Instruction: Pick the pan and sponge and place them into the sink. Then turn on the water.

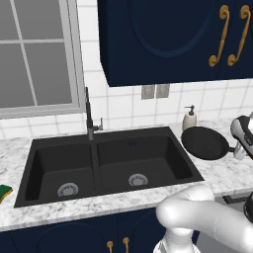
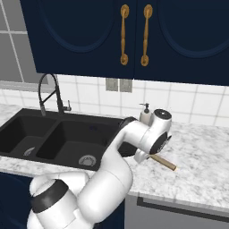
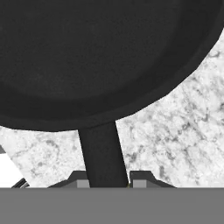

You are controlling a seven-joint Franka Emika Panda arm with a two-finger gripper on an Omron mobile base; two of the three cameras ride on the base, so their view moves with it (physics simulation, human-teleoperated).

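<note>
Pan [image 1: 205, 142] sits on the marble counter [image 1: 225, 174], pincer [image 3: 109, 183] clamped on its handle [image 3: 103, 155].

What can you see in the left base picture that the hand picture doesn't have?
Left base view: the whole black sink with its two silver drains, the dark faucet, the green-and-yellow sponge on the counter at the far left, and the white soap bottle.

Hand view: the gripper closed around the pan's dark handle stem, seen close up.

Both: the black pan resting on the marble counter.
</note>
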